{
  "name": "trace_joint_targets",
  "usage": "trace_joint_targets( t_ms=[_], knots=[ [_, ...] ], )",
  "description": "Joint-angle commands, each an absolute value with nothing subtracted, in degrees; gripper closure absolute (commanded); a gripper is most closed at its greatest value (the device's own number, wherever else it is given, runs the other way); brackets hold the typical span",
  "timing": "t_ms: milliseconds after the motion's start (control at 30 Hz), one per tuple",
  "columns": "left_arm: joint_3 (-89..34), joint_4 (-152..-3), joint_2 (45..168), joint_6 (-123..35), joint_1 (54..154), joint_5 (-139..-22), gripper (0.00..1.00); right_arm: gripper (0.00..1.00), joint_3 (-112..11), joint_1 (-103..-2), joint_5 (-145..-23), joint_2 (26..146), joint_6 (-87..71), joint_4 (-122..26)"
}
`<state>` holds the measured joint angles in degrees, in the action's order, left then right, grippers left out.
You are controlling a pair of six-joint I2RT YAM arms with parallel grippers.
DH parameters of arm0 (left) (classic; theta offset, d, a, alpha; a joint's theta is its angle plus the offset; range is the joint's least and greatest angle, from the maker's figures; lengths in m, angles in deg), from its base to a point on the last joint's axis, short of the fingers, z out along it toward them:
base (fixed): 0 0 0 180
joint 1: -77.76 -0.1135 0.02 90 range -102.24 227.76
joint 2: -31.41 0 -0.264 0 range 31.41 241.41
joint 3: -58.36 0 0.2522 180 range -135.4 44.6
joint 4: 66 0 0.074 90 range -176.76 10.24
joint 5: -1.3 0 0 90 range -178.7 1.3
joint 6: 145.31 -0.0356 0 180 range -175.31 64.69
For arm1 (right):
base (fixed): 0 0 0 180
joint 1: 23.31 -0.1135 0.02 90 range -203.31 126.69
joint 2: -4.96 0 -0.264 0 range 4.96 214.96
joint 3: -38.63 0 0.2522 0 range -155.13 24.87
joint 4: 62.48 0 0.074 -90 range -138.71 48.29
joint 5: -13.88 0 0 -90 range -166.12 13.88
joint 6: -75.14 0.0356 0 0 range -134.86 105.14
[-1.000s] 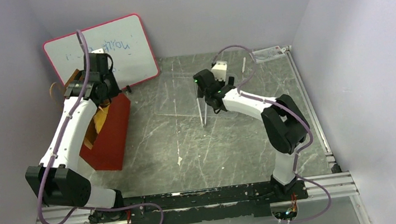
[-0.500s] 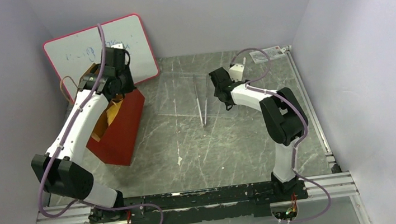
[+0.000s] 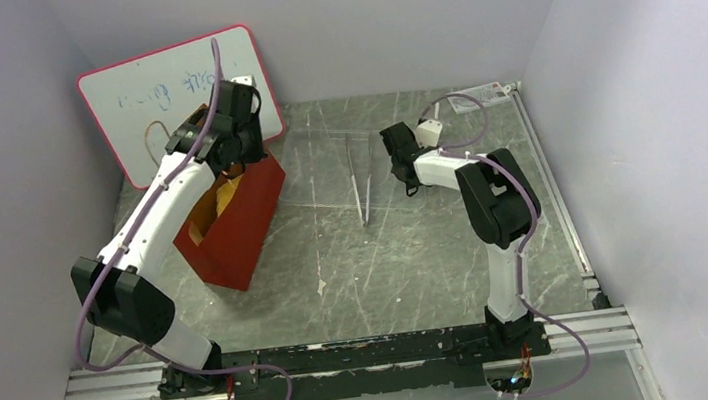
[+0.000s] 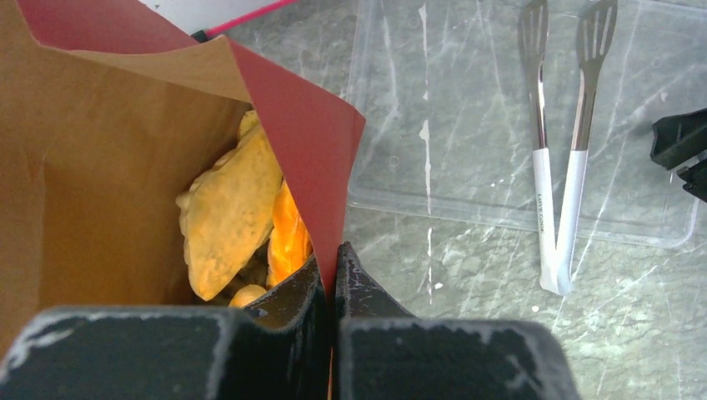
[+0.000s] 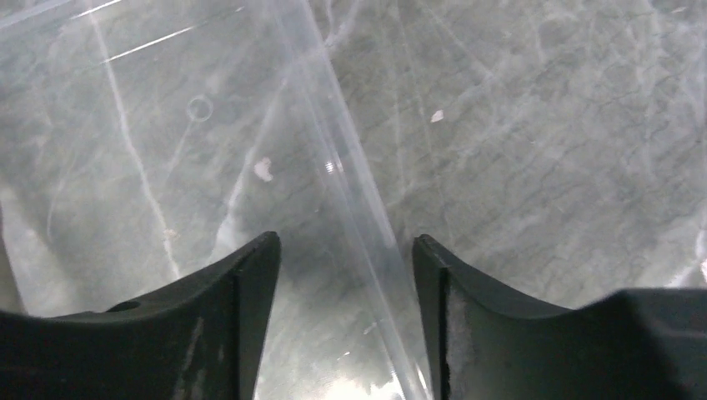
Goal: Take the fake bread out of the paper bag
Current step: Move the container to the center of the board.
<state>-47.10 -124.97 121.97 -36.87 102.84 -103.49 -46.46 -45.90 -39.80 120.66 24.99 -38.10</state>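
Note:
The paper bag (image 3: 238, 228) is red outside and brown inside, and stands open at the left of the table. My left gripper (image 4: 335, 258) is shut on the bag's red right wall (image 4: 300, 142), one finger inside and one outside. Inside the bag lies the fake bread (image 4: 229, 208): a golden loaf, an orange loaf (image 4: 289, 233) beside it, and a small piece below. My right gripper (image 5: 343, 250) hovers low at the middle back, open. The rim of a clear tray (image 5: 350, 183) runs between its fingers, close to the right one.
Metal tongs (image 3: 360, 184) with white handles lie on the clear tray (image 4: 467, 108), between the bag and the right gripper (image 3: 405, 169). A pink-framed whiteboard (image 3: 176, 89) leans on the back wall behind the bag. A metal rail (image 3: 555, 187) borders the table's right side.
The left arm has dragged the bag right and toward the back, gripping its wall throughout. The right gripper moved right.

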Motion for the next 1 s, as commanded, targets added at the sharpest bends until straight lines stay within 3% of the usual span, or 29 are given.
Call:
trace_joint_targets(
  t_ms=[0,167,333,967],
  knots=[
    [-49.9,-122.0,123.3,-38.4,104.0,-104.1,0.93,0.44,-45.5,-44.3,-42.2,123.4,28.3,-33.9],
    [-51.0,-122.8,123.8,-39.0,104.6,-105.9,0.93,0.59,-43.7,-43.4,-42.6,121.8,31.4,-31.9],
    [-49.7,-123.0,122.4,-38.9,104.7,-107.5,0.93,0.62,-41.4,-41.5,-41.6,118.7,33.2,-30.4],
    [-44.5,-121.1,119.7,-39.2,105.3,-110.2,0.93,0.62,-41.6,-30.9,-38.6,116.5,29.9,-28.8]
  ],
)
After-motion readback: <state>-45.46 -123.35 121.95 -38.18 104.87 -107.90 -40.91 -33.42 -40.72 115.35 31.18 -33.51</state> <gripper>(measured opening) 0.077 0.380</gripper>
